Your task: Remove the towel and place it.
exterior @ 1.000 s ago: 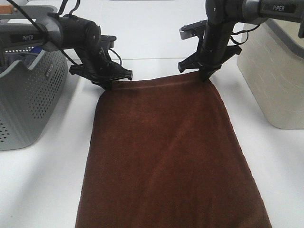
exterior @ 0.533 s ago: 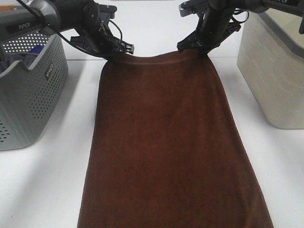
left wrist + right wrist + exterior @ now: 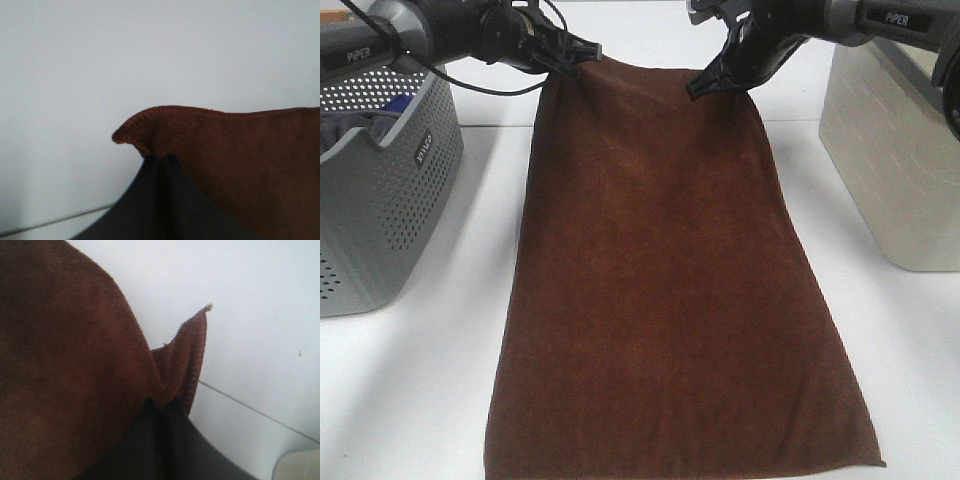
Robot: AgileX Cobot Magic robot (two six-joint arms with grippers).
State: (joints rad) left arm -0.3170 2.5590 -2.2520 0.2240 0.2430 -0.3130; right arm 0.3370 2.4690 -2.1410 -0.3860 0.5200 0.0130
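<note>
The dark brown towel (image 3: 660,280) hangs stretched between my two grippers and slopes down toward the near table edge, where its lower hem lies flat. My left gripper (image 3: 563,58) is shut on the towel's far left corner; the left wrist view shows the hemmed towel corner (image 3: 150,130) pinched in the closed gripper (image 3: 162,162). At the far right corner my right gripper (image 3: 705,85) is likewise shut, and the right wrist view has the towel (image 3: 75,355) bunched over its closed tips (image 3: 161,407). Both corners are held well above the table.
A grey perforated basket (image 3: 390,190) with bluish fabric inside stands at the left. A beige bin (image 3: 895,150) stands at the right. White table (image 3: 430,400) shows on both sides of the towel.
Both grippers have risen and moved away toward the back, lifting the towel's far edge. The towel has drawn out longer and its near hem has slid into view.
</note>
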